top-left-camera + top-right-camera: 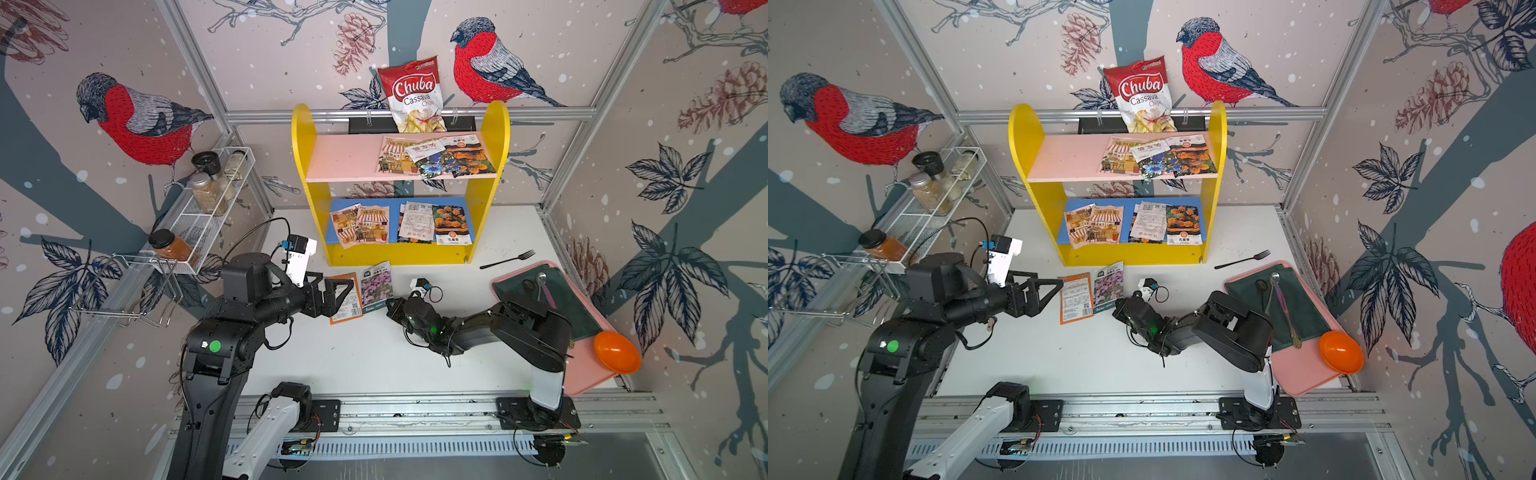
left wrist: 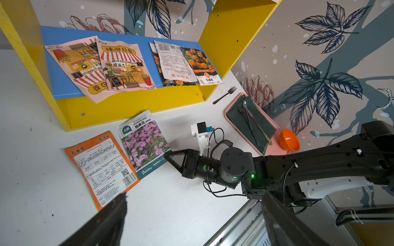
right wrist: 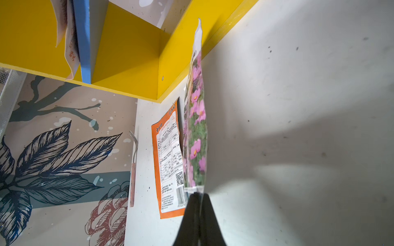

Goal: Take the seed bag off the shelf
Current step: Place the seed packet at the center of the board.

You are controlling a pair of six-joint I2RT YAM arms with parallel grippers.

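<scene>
Both our jaws hang before the shelf [image 1: 494, 137]: right jaws pinch the pink-flowered seed bag [image 1: 376, 286]; left jaws gape empty beside the orange seed bag [image 1: 1076, 297].

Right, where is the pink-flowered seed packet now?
In both top views the pink-flowered seed packet sits before the yellow shelf, beside the orange packet, a corner pinched by the right hand.
</scene>
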